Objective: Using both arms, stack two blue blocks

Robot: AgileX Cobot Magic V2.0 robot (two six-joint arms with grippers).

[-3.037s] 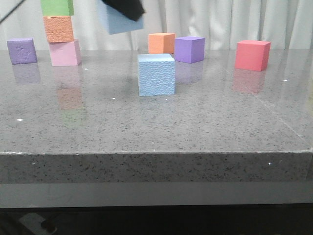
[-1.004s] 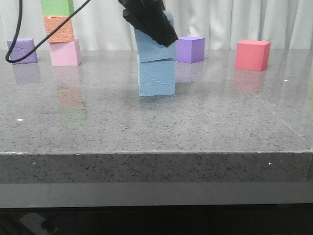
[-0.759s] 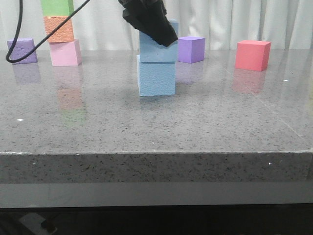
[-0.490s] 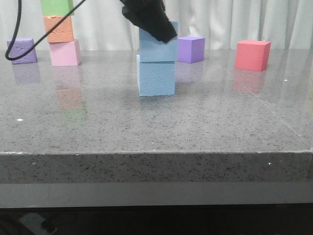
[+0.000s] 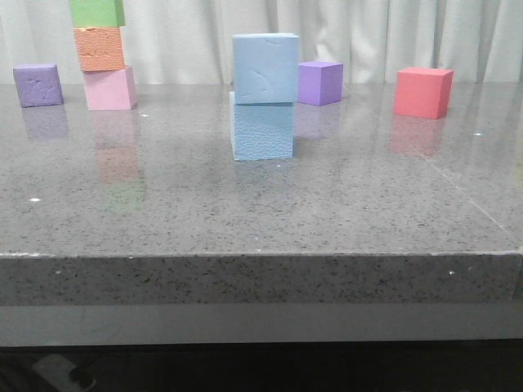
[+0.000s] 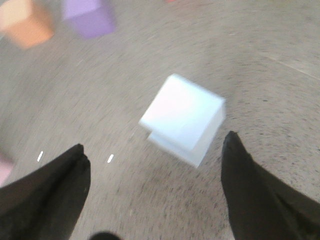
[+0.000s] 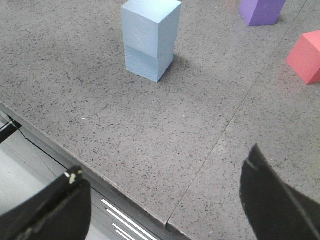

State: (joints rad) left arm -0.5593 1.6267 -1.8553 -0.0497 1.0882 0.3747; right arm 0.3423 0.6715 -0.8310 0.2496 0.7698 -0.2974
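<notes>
Resting squarely on the lower blue block (image 5: 261, 131), the upper blue block (image 5: 265, 69) sits slightly offset near the middle of the grey speckled worktop (image 5: 261, 212). Above the stack, the left gripper (image 6: 155, 192) hangs with fingers spread wide and grasping nothing. Over the worktop's near edge, the right gripper (image 7: 165, 210) is likewise released and empty.

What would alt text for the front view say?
Two pale blue foam cubes stand stacked mid-table on a grey speckled stone table. A green-orange-pink cube tower stands far left; two purple cubes and a red cube sit behind. No pincer shows.
</notes>
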